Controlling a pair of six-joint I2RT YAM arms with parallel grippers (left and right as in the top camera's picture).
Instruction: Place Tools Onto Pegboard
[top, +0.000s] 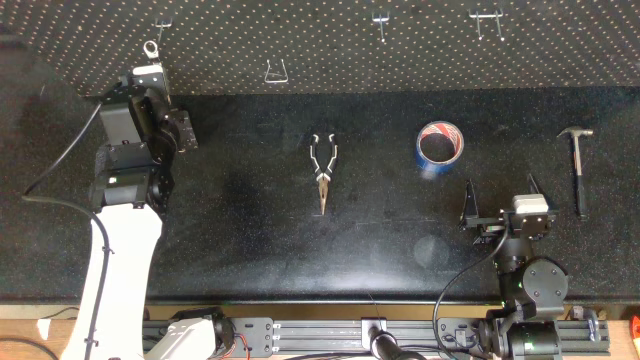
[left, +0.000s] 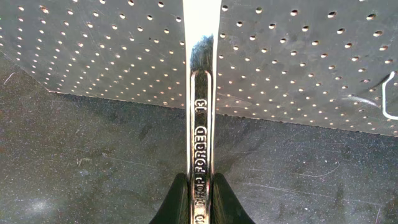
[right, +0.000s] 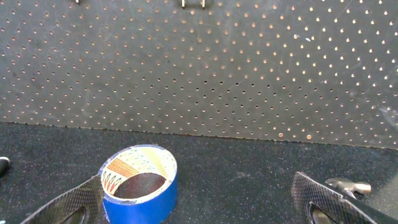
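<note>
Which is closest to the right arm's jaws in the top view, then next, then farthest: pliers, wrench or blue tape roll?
1. Blue tape roll, just ahead, slightly left.
2. Pliers, mid-table.
3. Wrench, far left, up at the pegboard.

wrench (left: 200, 124) shank has stamped lettering running along its length: "drop forged" nearest the left gripper (left: 200, 208), then the number "13" farther up toward the pegboard (left: 298, 62). more characters below that wording are cut off at the picture edge between the fingers. the tape roll (right: 139, 183) carries a printed pattern on its inner face, with no letters readable. nothing else legible in any view.
</note>
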